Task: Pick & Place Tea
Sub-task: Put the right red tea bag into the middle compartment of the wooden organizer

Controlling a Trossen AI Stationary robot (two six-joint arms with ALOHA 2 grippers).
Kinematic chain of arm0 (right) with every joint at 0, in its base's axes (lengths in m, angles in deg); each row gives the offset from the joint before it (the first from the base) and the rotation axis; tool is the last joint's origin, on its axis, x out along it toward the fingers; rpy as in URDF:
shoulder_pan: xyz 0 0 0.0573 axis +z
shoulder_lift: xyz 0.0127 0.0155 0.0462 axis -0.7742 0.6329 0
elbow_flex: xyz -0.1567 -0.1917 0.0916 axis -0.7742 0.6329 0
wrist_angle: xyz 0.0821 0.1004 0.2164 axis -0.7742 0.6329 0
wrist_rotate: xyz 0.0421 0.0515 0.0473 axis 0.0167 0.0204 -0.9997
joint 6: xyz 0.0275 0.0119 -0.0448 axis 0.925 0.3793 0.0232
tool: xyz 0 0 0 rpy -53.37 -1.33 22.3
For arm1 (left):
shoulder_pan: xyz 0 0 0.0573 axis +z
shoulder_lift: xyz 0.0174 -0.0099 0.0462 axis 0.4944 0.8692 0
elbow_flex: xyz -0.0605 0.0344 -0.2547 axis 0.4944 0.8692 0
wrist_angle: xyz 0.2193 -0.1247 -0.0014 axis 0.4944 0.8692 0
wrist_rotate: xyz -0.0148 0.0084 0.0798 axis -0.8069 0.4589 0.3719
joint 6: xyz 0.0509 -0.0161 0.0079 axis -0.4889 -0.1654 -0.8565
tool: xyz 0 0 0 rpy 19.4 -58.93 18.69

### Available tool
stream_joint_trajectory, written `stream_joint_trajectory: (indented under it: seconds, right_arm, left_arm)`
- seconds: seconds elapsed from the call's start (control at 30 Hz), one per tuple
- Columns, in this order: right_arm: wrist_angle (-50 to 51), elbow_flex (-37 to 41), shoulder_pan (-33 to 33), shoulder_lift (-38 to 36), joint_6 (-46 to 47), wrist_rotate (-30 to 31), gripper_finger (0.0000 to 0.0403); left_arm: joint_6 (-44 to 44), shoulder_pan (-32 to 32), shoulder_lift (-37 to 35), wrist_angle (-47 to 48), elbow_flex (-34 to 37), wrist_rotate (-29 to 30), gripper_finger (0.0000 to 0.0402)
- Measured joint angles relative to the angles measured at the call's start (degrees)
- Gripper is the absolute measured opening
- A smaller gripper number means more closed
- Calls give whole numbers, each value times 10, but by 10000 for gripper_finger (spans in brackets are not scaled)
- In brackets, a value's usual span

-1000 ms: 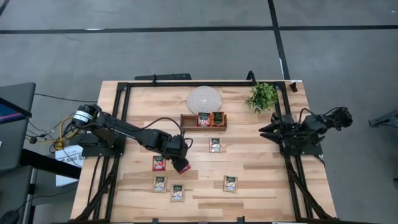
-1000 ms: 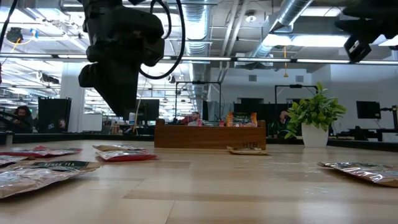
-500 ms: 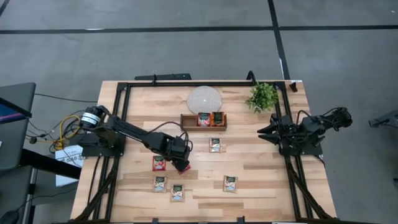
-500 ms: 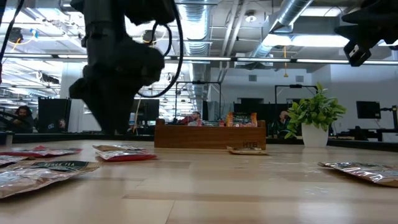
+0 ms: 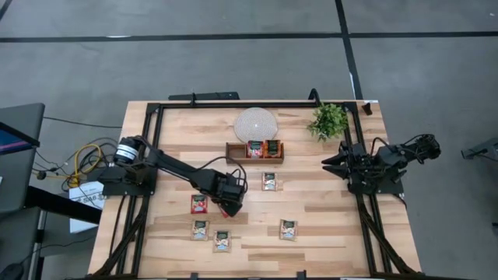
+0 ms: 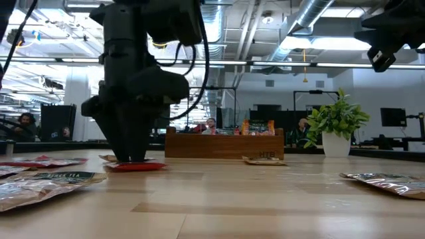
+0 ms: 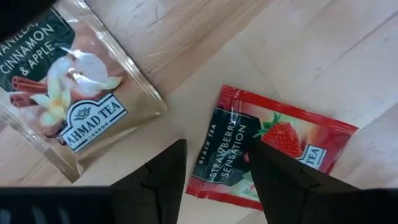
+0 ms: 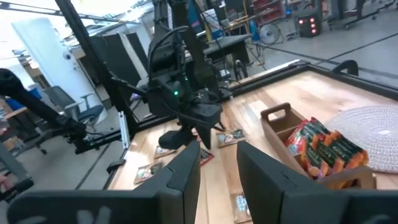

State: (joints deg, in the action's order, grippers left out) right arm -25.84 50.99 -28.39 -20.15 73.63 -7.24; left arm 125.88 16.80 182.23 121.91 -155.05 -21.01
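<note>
- Left claw (image 5: 231,208) has dropped from hovering height a second ago to table level, right over the red strawberry sachet (image 7: 267,152).
- Its fingers (image 7: 158,180) are spread, one either side of the sachet's near edge; nothing gripped yet. Sachet lies flat on the table (image 5: 327,218).
- Low view agrees: claw tips (image 6: 131,156) sit at the red sachet (image 6: 136,166) on the wood.
- So the approach looks done; closing the claw should be next, then a lift towards the wooden tray (image 5: 254,150).
- Vanilla-cinnamon sachet (image 7: 68,93) lies just beside it, apart; small risk of nudging it.
- Tray already holds several sachets; another red one (image 5: 199,204) and four pale ones lie loose on the table.
- Right claw (image 5: 331,163) parked at the right edge near the plant (image 5: 328,120), unchanged, fingers apart, holding nothing.
</note>
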Motion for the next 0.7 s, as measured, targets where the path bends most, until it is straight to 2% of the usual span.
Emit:
stream_joint_trajectory:
  seconds: [0.37,0.53,0.7]
  right_arm:
    - [0,0,0,0,4,0,98]
    - [0,0,0,0,5,0,98]
    - [0,0,0,0,5,0,98]
  left_arm:
    - [0,0,2,16,-8,0,167]
    - [-1,0,-3,58,-48,-5,167]
    - [-27,0,-3,96,-78,20,167]
